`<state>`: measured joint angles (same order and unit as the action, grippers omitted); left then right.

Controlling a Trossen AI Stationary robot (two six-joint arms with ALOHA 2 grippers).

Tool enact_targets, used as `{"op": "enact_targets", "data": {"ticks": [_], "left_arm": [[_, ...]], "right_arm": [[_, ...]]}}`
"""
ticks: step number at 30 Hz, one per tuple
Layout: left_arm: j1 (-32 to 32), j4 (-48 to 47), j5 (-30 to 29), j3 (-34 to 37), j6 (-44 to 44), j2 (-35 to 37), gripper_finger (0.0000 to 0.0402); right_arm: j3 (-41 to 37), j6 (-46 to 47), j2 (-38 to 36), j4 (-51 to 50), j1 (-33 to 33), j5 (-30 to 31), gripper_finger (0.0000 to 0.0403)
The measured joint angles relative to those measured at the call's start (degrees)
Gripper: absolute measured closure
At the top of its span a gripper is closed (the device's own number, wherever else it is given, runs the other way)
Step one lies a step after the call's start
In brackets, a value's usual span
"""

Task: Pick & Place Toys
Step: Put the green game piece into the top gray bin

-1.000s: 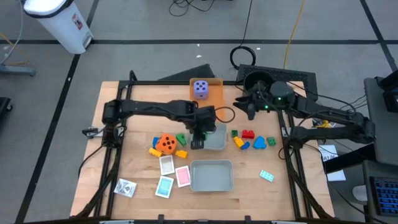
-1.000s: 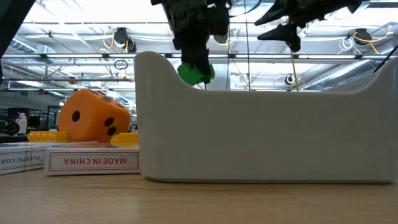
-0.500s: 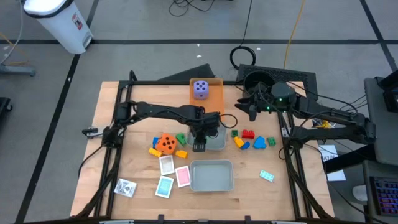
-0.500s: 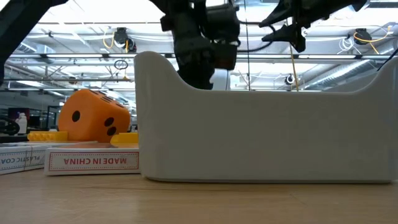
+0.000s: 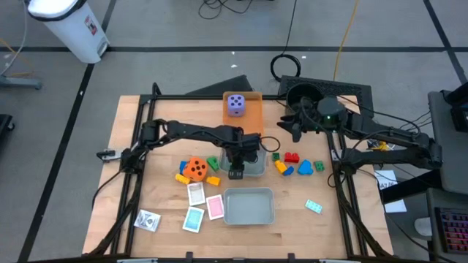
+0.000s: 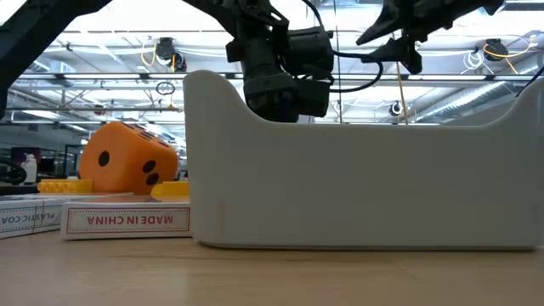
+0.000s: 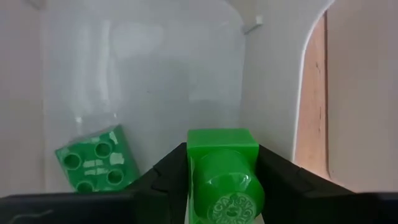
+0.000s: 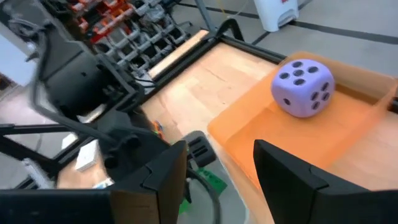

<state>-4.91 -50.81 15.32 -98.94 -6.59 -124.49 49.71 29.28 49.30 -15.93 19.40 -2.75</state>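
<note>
My left gripper (image 5: 235, 166) is shut on a small green brick (image 7: 222, 177) and reaches down into the far grey tray (image 5: 256, 166). A second green brick (image 7: 96, 165) lies flat on that tray's floor. In the low view the left gripper (image 6: 280, 89) dips behind the near grey tray's wall (image 6: 365, 170), which hides the brick. My right gripper (image 5: 287, 122) hovers open and empty at the far right, beside the flat orange tray (image 5: 253, 111). The purple die (image 5: 235, 104) sits in that tray and also shows in the right wrist view (image 8: 303, 87). My left gripper pinches the green brick by two opposite sides (image 7: 193, 155) between its two fingers. The fingers come from above, pointing down into the far grey tray. The brick's studded face (image 7: 227, 190) is turned toward the wrist. Whether the brick touches the tray floor I cannot tell.
The orange die (image 5: 195, 169), a green brick (image 5: 213, 162) and yellow bricks (image 5: 182, 177) lie left of the far tray. Red, blue, yellow and green bricks (image 5: 292, 158) lie right of it. Cards (image 5: 196, 193) lie by the near grey tray (image 5: 248, 206); a teal brick (image 5: 314, 207) lies right.
My left gripper has gone straight down into the far grey tray, still shut on the green brick. In the low view the brick has sunk out of sight behind the near tray's wall.
</note>
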Motion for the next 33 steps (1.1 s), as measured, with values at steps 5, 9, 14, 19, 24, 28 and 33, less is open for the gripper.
{"op": "enact_targets", "data": {"ticks": [5, 9, 14, 19, 24, 28, 33], "left_arm": [[-0.33, -0.04, 0.10, 0.02, -0.46, -0.73, 0.0257], [-0.61, 0.29, -0.30, 0.01, -0.60, -1.34, 0.0268], [-1.59, -1.10, -0.59, 0.00, -0.63, -1.98, 0.0249], [-1.98, -3.46, -4.51, 0.00, -0.81, -2.71, 0.0256], [-2.01, -3.05, -7.23, 0.00, -0.20, -2.66, 0.0262], [-2.01, -2.93, -7.50, 0.00, 0.04, -2.66, 0.0237], [-2.01, -2.75, -7.69, 0.00, 0.09, -2.66, 0.0213]], "right_arm": [[-1.91, 0.24, -0.07, 1.93, 0.01, 0.03, 0.0222], [-5.07, 3.05, -0.05, 4.28, 0.00, -0.19, 0.0222], [-9.89, 7.36, -0.32, 11.65, 0.00, -0.41, 0.0222], [-13.35, 9.32, -0.66, 18.09, 0.00, -2.02, 0.0222], [-13.62, 9.18, -0.72, 17.95, -0.02, -3.13, 0.0222], [-13.62, 8.70, -0.72, 17.88, -0.02, -3.12, 0.0222], [-13.62, 7.85, -0.72, 17.88, -0.02, -3.10, 0.0222]]}}
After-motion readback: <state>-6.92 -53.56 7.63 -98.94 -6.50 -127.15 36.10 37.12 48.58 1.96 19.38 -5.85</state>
